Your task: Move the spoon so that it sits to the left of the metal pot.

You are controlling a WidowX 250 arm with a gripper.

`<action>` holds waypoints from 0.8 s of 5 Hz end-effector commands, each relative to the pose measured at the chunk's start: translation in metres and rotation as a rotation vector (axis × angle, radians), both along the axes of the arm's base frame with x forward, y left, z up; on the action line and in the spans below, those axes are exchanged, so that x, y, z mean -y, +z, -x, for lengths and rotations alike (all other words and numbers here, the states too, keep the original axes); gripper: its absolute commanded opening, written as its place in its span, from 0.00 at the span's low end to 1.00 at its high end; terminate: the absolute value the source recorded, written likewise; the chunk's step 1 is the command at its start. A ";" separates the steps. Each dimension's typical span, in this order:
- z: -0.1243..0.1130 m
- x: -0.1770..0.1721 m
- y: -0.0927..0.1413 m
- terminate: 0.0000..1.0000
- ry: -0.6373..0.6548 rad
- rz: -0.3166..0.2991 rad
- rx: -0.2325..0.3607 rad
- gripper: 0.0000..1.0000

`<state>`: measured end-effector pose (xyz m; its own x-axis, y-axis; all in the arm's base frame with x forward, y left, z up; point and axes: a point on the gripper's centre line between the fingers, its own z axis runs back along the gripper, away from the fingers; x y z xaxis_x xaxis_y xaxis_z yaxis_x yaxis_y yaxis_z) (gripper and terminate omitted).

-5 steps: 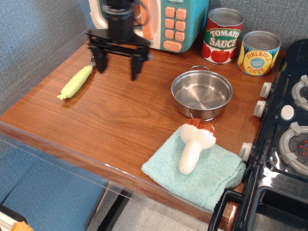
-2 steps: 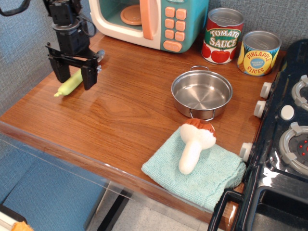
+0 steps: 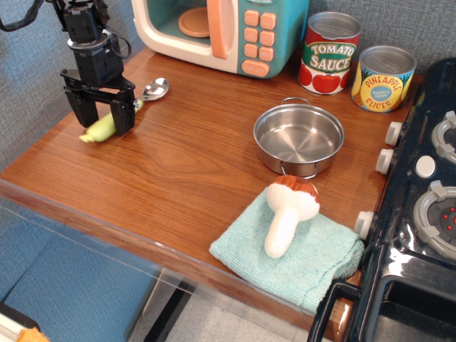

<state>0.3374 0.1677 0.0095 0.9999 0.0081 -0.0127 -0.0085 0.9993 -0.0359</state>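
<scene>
On the desk (image 3: 185, 178) the pot (image 3: 298, 138) sits near the middle, and the spoon (image 3: 121, 117) lies far off to its left. So I think the spoon is already on the correct side. My hand (image 3: 99, 121) is open wide, with a finger on each side of the spoon's handle, and I can't see it squeezing yet.

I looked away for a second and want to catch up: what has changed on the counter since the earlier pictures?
The gripper swung left from in front of the microwave and came down over the spoon, its open fingers straddling the handle. The spoon barely shifted and is not lifted. The pot, cans, mushroom and cloth stayed put.
</scene>
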 end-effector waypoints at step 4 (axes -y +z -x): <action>-0.023 0.086 0.061 0.00 -0.002 -0.046 0.109 0.00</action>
<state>0.3565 0.0713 0.0469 0.9994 -0.0046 0.0355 0.0050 0.9999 -0.0114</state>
